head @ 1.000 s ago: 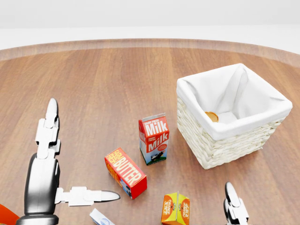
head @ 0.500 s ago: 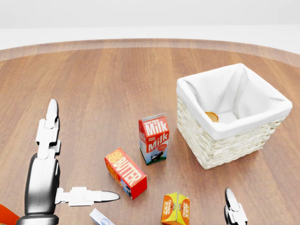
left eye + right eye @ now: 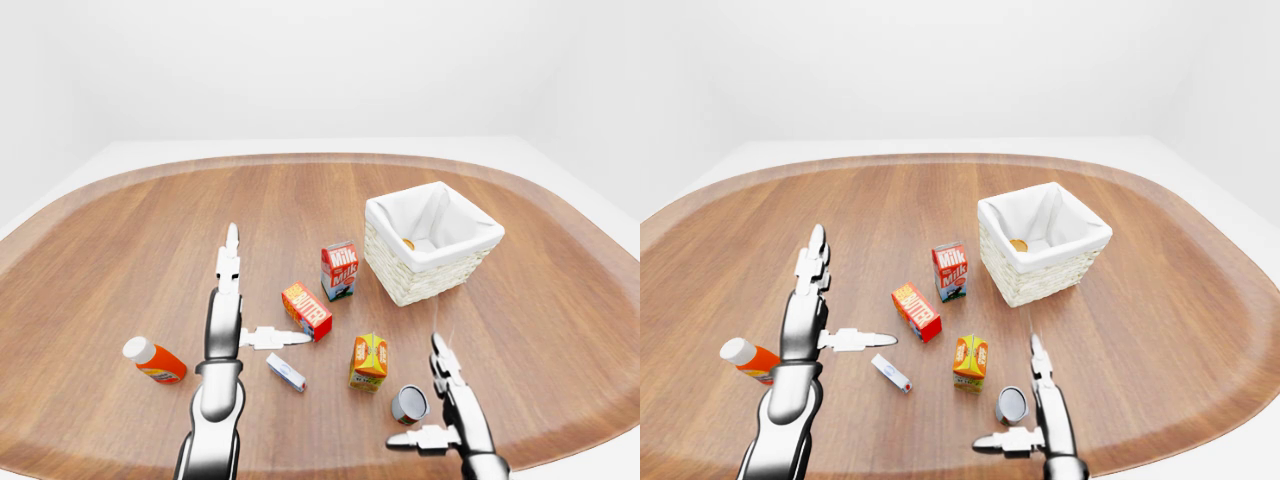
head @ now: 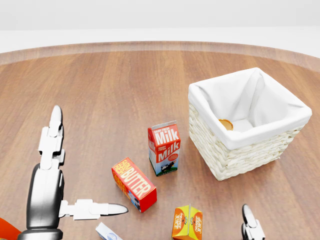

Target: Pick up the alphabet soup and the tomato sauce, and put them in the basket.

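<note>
We see glossy, silver-grey rounded forearm shells on both arms. The left robot hand has white, blocky, segmented fingers ending in tapered grey tips. The right robot hand has the same white segments, grey tips and metallic wrist casing.

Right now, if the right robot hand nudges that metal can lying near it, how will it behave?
The can stands upright on the wooden table, so it would probably slide or tip. Its smooth round wall may slip between the open fingers of the right robot hand. It looks rigid.
</note>
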Controlling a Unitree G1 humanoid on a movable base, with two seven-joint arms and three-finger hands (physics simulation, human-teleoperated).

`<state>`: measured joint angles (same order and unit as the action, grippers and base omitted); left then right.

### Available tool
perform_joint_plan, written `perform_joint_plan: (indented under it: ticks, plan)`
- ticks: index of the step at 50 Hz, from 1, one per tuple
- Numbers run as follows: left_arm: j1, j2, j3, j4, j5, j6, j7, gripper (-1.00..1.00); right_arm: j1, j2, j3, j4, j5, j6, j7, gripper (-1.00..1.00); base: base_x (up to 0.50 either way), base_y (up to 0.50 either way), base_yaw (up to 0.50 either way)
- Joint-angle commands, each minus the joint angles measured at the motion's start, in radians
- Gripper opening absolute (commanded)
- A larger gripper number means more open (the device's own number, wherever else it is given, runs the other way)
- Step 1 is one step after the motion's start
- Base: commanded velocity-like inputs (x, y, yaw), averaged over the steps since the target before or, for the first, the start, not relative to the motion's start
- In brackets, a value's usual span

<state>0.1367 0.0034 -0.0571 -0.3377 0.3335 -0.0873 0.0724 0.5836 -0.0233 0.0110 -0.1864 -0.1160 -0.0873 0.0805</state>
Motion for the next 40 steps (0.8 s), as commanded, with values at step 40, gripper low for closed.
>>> perform_joint_plan:
  ticks: [40]
  plan:
    - [0.007,0.004,0.001,-0.015,0.01,0.0,0.002,1.0,-0.116,0.041,-0.107,0.174,-0.031,0.0,0.023,1.0,0.0,0.0,0.0]
